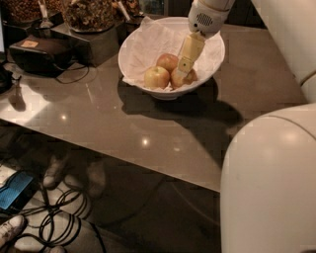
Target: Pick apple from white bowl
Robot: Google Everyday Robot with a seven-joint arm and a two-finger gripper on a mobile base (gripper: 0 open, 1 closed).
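Observation:
The white bowl (pixel 148 42) with its crumpled paper lining stands on the grey table and holds three apples. The orange-red apple (pixel 190 77) lies at the right of the group, partly hidden by my gripper (pixel 182 69). The gripper reaches down into the bowl from the upper right, and its yellow tip rests on or right against this apple. A paler yellow-green apple (pixel 156 77) lies to the left. A more evenly red apple (pixel 168 61) lies behind.
The grey table (pixel 123 128) has its front edge running diagonally from the left edge down to the lower middle. A black device (pixel 42 53) with a cable and jars of snacks (pixel 91 12) stand at the back left. My white arm body (pixel 269 183) fills the lower right. Cables lie on the floor.

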